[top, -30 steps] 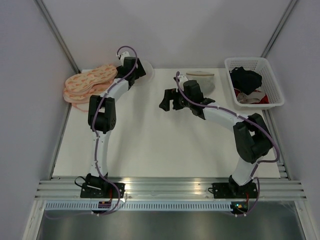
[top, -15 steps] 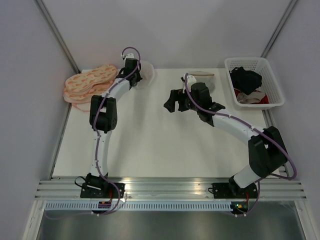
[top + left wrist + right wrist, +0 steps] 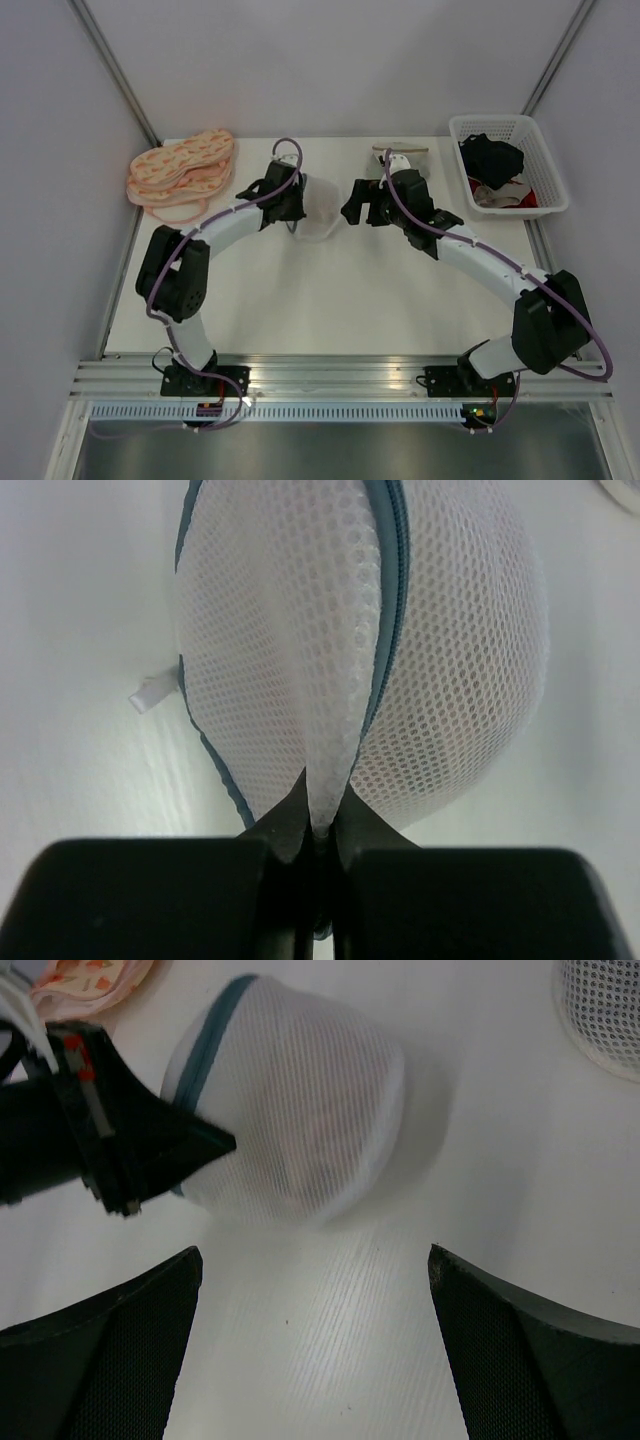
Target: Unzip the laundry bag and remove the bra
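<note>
The laundry bag (image 3: pixel 320 208) is a white mesh dome with a blue-grey zipper band (image 3: pixel 392 630), held up over the table's middle back. My left gripper (image 3: pixel 299 207) is shut on a pinched fold of its mesh (image 3: pixel 320 820). A faint pink shade shows through the mesh (image 3: pixel 305 1135); the bra itself is hidden inside. My right gripper (image 3: pixel 353 205) stands open just right of the bag. In the right wrist view its fingers (image 3: pixel 110 1340) straddle bare table in front of the bag (image 3: pixel 300 1100), not touching it.
A stack of peach patterned bras (image 3: pixel 180 170) lies at the back left. A greyer mesh bag (image 3: pixel 408 152) sits behind the right arm, its edge (image 3: pixel 600 1010) visible. A white basket (image 3: pixel 545 195) of dark clothes stands at the back right.
My left gripper closed on the laundry bag and carried it from the back left towards the middle. The right arm rose a little, still open.
</note>
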Tool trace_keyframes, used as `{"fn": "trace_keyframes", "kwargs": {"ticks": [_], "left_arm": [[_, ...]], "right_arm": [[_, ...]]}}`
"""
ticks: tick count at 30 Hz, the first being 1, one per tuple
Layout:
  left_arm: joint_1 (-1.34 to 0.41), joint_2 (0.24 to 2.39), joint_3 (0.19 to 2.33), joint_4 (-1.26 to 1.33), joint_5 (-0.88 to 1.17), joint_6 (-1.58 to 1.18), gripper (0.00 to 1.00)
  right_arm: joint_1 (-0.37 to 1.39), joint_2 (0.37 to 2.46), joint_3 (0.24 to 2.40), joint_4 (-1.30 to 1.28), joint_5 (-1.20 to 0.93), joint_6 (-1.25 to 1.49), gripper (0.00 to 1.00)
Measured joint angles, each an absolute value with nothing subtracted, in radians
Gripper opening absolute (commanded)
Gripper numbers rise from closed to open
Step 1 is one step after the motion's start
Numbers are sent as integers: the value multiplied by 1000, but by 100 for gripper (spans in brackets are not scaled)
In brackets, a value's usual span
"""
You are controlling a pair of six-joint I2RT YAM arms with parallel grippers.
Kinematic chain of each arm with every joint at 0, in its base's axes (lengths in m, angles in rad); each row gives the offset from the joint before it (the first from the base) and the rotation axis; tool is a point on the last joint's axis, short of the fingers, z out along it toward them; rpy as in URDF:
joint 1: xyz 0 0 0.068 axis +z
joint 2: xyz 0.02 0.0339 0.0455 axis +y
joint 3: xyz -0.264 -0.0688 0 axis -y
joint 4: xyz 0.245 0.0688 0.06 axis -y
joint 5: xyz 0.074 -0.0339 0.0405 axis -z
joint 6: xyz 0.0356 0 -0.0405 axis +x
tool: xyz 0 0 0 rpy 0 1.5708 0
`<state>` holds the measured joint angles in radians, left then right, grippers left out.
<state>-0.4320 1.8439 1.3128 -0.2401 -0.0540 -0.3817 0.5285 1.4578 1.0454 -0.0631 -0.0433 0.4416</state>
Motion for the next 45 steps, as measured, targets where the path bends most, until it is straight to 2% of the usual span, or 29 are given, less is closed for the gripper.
{"fn": "trace_keyframes", "kwargs": {"ticks": [7,13,16,17,19,20,26,35,38,40,41,44,45], "left_arm": [[-569,1602,1032,-244,-57,-581,2],[-696,1476,970,-269,-155,-730,2],[-756,1489,984,-287,-168,-750,38],[-774,1499,988,-292,-174,-761,61],[-796,1518,990,-299,-186,-791,85],[-805,1523,990,-308,-199,-809,99],[-840,1449,969,-321,-304,-883,100],[-842,938,796,-321,-390,-915,100],[-842,836,740,-337,-406,-921,100],[-842,789,699,-354,-419,-929,100],[-842,770,680,-366,-421,-931,100],[-842,732,636,-394,-425,-939,100],[-842,722,627,-400,-427,-942,100]], "right_arm": [[533,1345,993,-128,-43,448,98],[537,1234,957,-171,-27,447,98],[537,1208,947,-192,-24,445,98],[537,1203,943,-197,-24,445,98],[538,1194,929,-205,-24,444,98],[539,1191,923,-209,-23,444,98],[542,1172,904,-256,-9,437,98],[595,1133,889,-268,-32,449,98],[642,1155,889,-234,-44,478,98],[691,1189,891,-209,-35,503,94],[718,1215,892,-192,-30,517,91],[780,1298,900,-128,-16,560,61],[793,1326,902,-101,-8,575,35]]}}
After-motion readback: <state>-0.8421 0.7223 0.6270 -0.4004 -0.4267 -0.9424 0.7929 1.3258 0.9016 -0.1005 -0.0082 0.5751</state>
